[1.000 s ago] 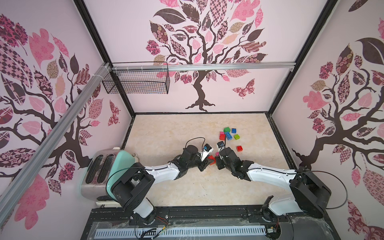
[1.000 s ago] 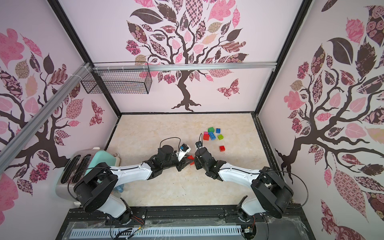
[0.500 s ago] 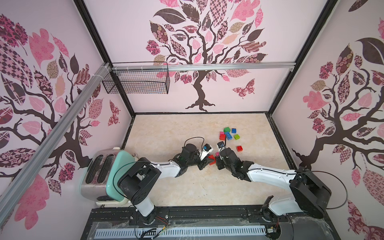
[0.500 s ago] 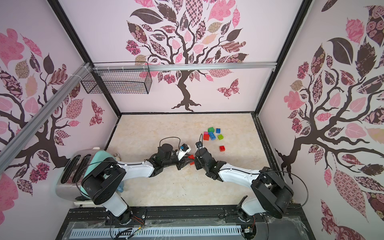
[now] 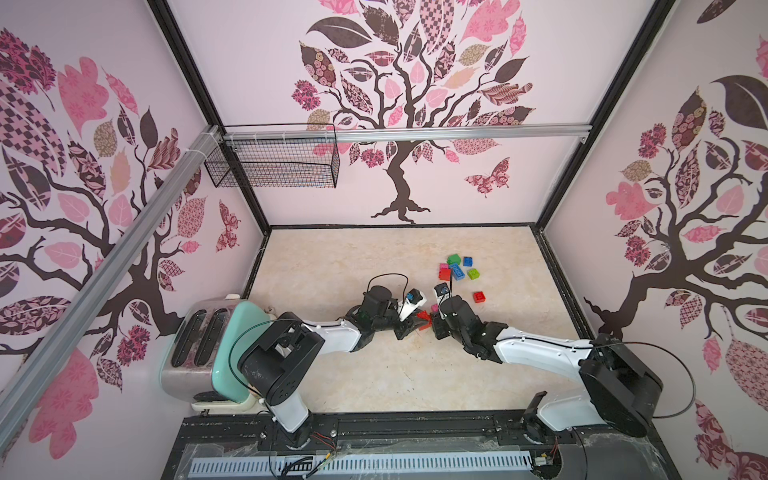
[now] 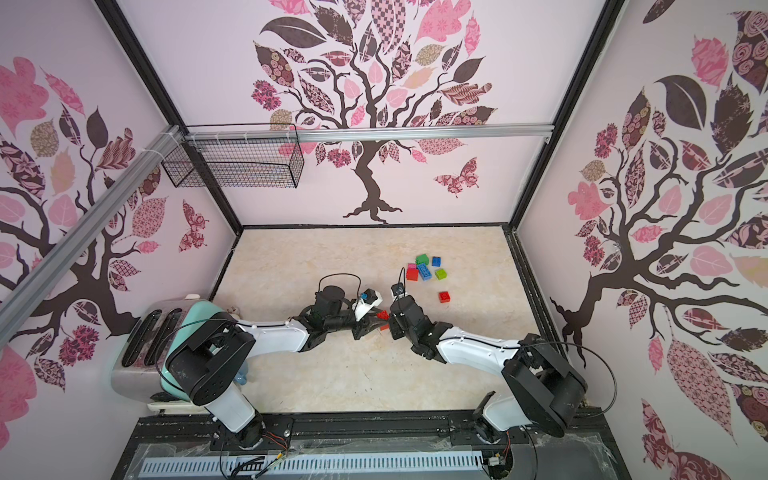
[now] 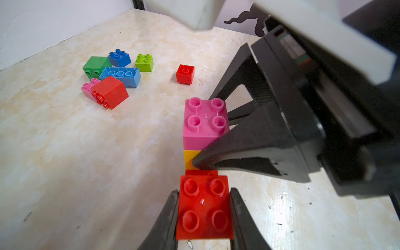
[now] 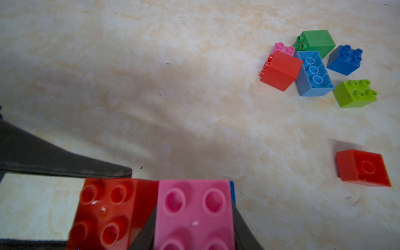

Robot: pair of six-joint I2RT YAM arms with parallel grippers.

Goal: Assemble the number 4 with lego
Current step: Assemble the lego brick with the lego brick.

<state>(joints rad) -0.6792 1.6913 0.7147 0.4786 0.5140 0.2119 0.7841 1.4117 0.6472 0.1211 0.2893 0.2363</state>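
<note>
The left shoulder (image 5: 282, 359) has swung; the left gripper (image 7: 203, 191) clamps a red brick (image 7: 204, 211), the right gripper (image 8: 193, 207) clamps a pink-topped stack (image 7: 204, 123) touching at 2 o'clock from above.

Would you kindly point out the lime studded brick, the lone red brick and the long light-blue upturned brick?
lime studded brick (image 7: 143, 58), left wrist view, studded top.
lone red brick (image 7: 185, 71), left wrist view, upward face.
long light-blue upturned brick (image 7: 119, 74), left wrist view, open underside.

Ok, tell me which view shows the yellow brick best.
Left wrist view: the yellow brick shows under the pink brick, partly behind the right claw. The right wrist view shows only the pink brick above it; neither top view shows it.
</note>
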